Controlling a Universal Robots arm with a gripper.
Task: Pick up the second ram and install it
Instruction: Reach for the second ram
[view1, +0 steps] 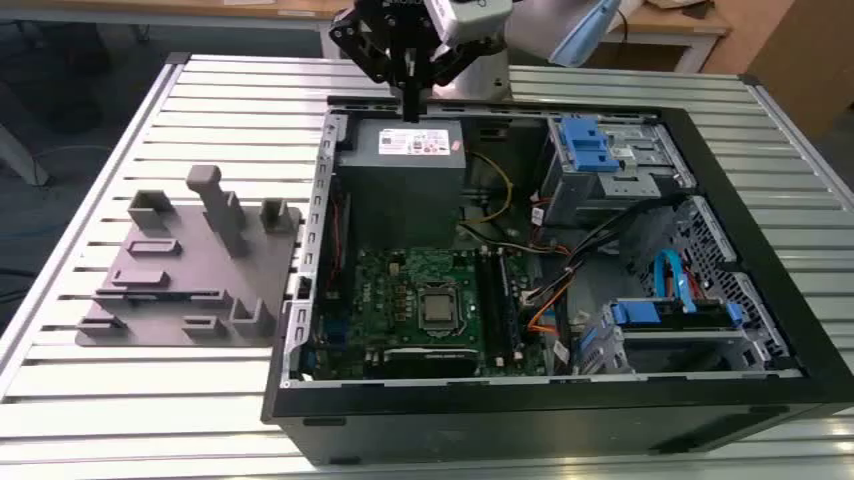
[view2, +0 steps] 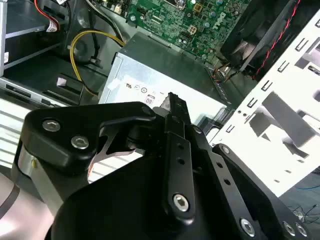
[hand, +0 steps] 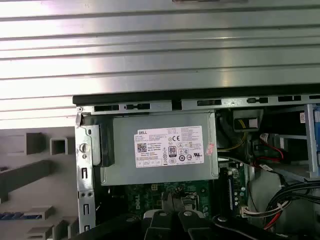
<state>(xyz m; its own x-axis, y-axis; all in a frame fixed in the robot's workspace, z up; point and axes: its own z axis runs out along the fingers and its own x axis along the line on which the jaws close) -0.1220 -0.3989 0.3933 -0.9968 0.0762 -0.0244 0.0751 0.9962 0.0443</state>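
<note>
1. Exterior view, nearest: the black sheet-metal wall of the open case (view1: 534, 425) stands on a ribbed aluminium table (view1: 120, 410).
2. Inside lies the flat green board (view1: 400, 290), studded with small parts, with a square silvery socket (view1: 438, 310) at its middle. Long black slots (view1: 505, 300) run just beside the socket, on the exterior view's right.
3. Past the slots, orange, black and blue cables (view1: 574, 290) tangle between perforated steel cages with blue plastic clips (view1: 587, 145).
4. At the exterior view's left of the case sits a matte grey moulded tray (view1: 147, 260), with upright posts and rectangular pockets.
5. In the first wrist view a thin blue strip lies edge-on in a tray slot. It seems to be the ram (hand: 20, 215), well apart from the gripper.
6. Farther in, a boxy grey steel supply (view1: 400, 190) with a white label fills the case's far corner.
7. Farthest, the black gripper (view1: 411, 108) hangs over the supply's far edge. Its slim fingers are pressed together to one point, with nothing seen between them. In the second wrist view its angular links are bolted with round silver screws.
</note>
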